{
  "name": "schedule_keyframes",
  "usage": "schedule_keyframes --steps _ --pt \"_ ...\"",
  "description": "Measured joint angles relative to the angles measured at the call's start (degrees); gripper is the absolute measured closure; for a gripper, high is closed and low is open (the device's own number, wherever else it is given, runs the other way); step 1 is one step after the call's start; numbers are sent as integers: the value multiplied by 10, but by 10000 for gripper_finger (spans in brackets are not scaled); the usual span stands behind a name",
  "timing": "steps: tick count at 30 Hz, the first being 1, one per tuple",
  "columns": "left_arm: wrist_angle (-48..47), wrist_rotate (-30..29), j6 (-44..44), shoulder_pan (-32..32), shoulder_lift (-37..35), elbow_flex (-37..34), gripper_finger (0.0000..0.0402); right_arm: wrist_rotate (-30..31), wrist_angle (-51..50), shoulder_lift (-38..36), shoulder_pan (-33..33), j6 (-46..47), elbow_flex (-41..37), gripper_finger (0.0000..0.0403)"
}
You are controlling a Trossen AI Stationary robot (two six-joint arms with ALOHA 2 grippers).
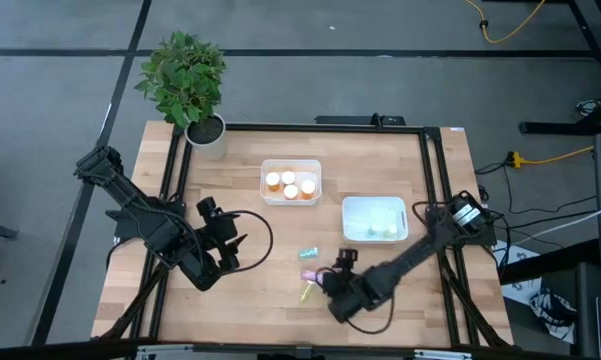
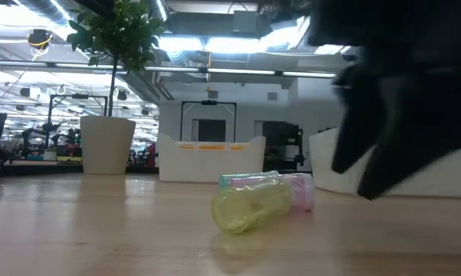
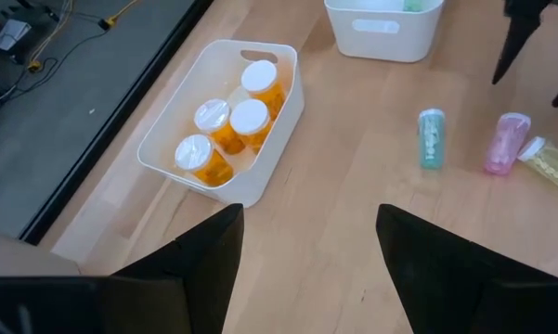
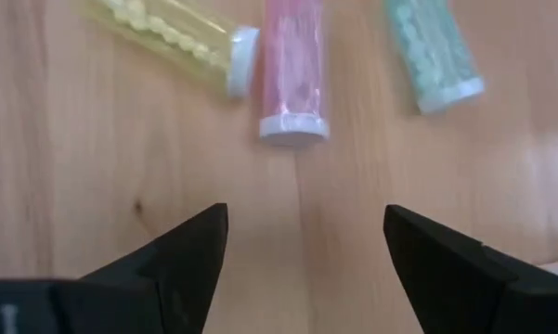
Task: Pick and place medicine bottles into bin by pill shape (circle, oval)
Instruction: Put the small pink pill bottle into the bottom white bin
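Three small bottles lie on their sides on the table: a yellow one (image 4: pixel 172 37), a pink one (image 4: pixel 292 70) and a teal one (image 4: pixel 434 51); they also show in the high view, yellow (image 1: pixel 307 293), pink (image 1: pixel 308 273), teal (image 1: pixel 308 253). My right gripper (image 4: pixel 302 250) is open and empty, hovering just short of the pink bottle's cap end; in the high view it (image 1: pixel 332 281) is right of the bottles. My left gripper (image 1: pixel 232 243) is open and empty at the table's left. Several orange bottles with white caps (image 3: pixel 227 125) stand in a white bin (image 1: pixel 291 183).
A second white bin (image 1: pixel 374 219) with a greenish bottle inside stands right of centre. A potted plant (image 1: pixel 188 85) is at the far left corner. The three small bottles lie between the two arms.
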Motion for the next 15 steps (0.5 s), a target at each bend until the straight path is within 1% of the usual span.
schedule_keyframes --steps 5,7,10,15 --pt "0 0 0 0 0 0 159 138 56 -2 59 56 -46 112" --pt "0 0 0 0 0 0 159 168 78 -2 72 78 -63 112" --pt "0 0 0 0 0 0 159 168 137 -3 76 91 -95 112" --pt "0 0 0 0 0 0 159 156 338 -3 68 61 -172 112"
